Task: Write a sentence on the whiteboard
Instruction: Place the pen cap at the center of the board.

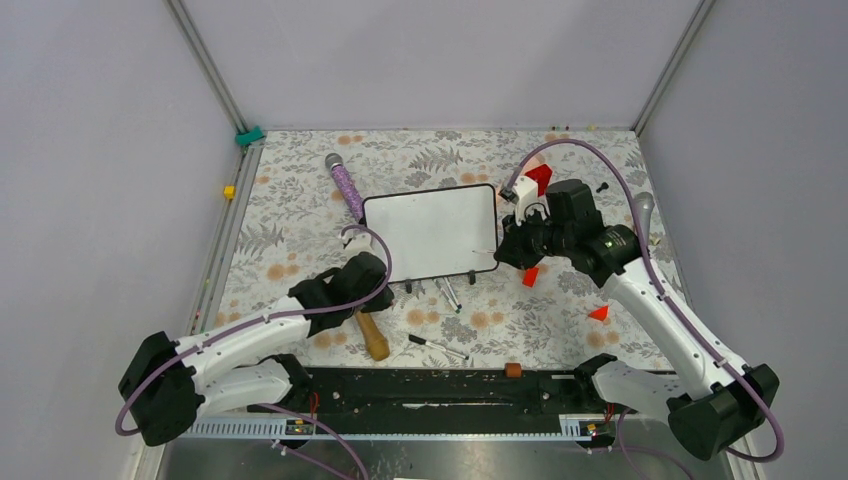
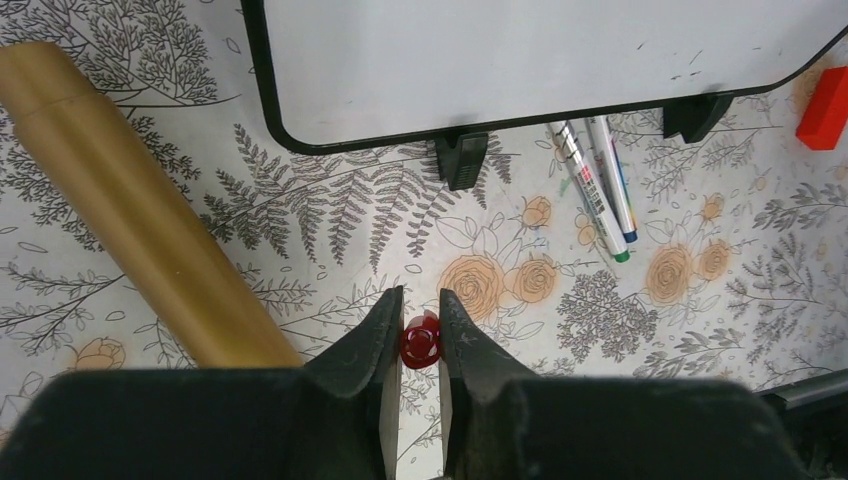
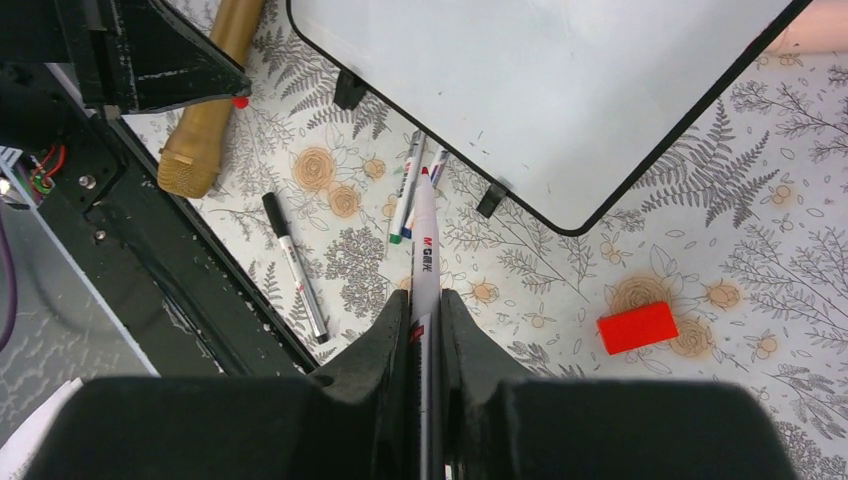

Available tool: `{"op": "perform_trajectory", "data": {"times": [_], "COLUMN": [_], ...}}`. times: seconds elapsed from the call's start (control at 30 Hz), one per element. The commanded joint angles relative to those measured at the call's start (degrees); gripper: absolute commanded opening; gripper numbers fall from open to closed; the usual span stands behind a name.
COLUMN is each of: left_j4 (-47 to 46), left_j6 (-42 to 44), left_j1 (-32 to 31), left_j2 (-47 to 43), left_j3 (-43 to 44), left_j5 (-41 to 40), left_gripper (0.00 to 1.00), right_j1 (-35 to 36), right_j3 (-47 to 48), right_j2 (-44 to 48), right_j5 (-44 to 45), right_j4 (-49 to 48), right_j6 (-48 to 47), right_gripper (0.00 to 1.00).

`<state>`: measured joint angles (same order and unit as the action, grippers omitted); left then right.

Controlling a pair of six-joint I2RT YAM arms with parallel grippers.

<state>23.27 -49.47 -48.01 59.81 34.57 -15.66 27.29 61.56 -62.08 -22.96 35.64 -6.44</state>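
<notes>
**Two Firm Grips, One Either Side**

Seen from above, the whiteboard [image 1: 430,235] lay flat near the middle of the floral table [image 1: 300,210], turned slightly askew, its face plain white. The left arm [image 1: 250,330] reached toward the board's near-left corner. The right arm [image 1: 650,300] bent in to the board's right edge. A purple microphone [image 1: 345,185] lay just beside the far-left corner, and a gold handle [image 1: 372,335] lay near the left arm's wrist. Red pieces [image 1: 530,275] were scattered on the right.

In the left wrist view, the left gripper [image 2: 420,300] was clamped on a small red cap [image 2: 421,342], pinched between its fingers. The whiteboard's near edge and two black feet crossed the top of the frame, apart from the gripper. The gold handle ran diagonally at left, and two pens [image 2: 600,190] lay side by side between the feet.

In the right wrist view, the right gripper [image 3: 422,300] gripped a white marker [image 3: 424,240]. Its red tip reached past the board's right edge and hung in the air over the whiteboard. A black marker [image 3: 293,265] lay near the black rail [image 3: 150,260], and a red block [image 3: 637,327] sat to the right.
</notes>
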Motion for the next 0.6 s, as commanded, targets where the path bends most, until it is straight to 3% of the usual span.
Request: {"op": "perform_trajectory", "data": {"times": [0.0, 0.3, 0.43, 0.57], "left_j4": [0.3, -3.7, -3.7, -4.3], "left_j6": [1.7, 1.6, 2.1, 2.1], "left_j1": [-0.2, -0.2, -0.2, -0.2], "left_j2": [0.3, 2.0, 2.5, 1.2], "left_j3": [1.7, -1.0, -0.9, -1.5], "left_j5": [-2.9, -1.7, -1.1, -0.8], "left_gripper": [0.09, 0.11, 0.26, 0.39], "right_j1": [1.2, 1.2, 1.3, 1.2], "right_j3": [1.7, 1.5, 0.3, -2.8], "right_j2": [-0.9, -2.5, -1.2, 2.3], "right_j5": [2.5, 7.1, 8.0, 12.5], "right_j4": [-1.1, -0.7, -1.1, -3.4], "right_j6": [-1.1, -5.0, -3.1, 4.5], "right_gripper": [0.00, 0.00, 0.00, 0.00]}}
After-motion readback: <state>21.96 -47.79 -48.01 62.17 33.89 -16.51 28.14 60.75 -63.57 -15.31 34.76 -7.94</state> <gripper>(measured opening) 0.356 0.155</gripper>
